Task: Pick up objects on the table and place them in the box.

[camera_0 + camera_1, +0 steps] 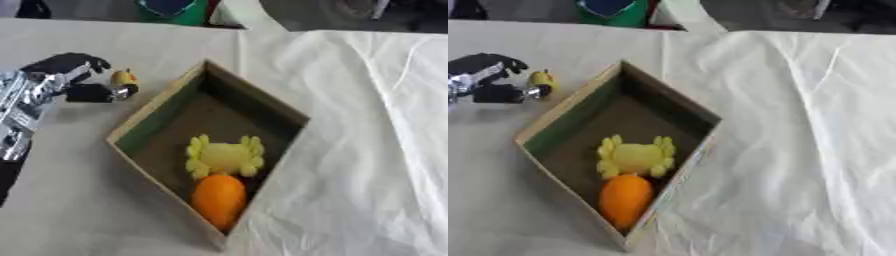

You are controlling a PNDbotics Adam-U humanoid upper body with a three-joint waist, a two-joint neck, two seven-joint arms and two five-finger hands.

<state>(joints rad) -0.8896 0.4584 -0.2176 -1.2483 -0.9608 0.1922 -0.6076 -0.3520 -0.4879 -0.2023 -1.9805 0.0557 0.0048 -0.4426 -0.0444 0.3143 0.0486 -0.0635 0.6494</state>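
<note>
A cardboard box lies open on the cloth-covered table, turned like a diamond. Inside it rest a yellow crab-like toy and, in front of that, an orange oval object. My left hand reaches in from the left, just outside the box's upper left wall. Its fingers and thumb are open beside a small yellow object with a dark tip. The right hand shows in neither view.
A wrinkled white cloth covers the table to the right of the box. A green item and dark shapes stand at the far edge. Bare tabletop lies in front of the box on the left.
</note>
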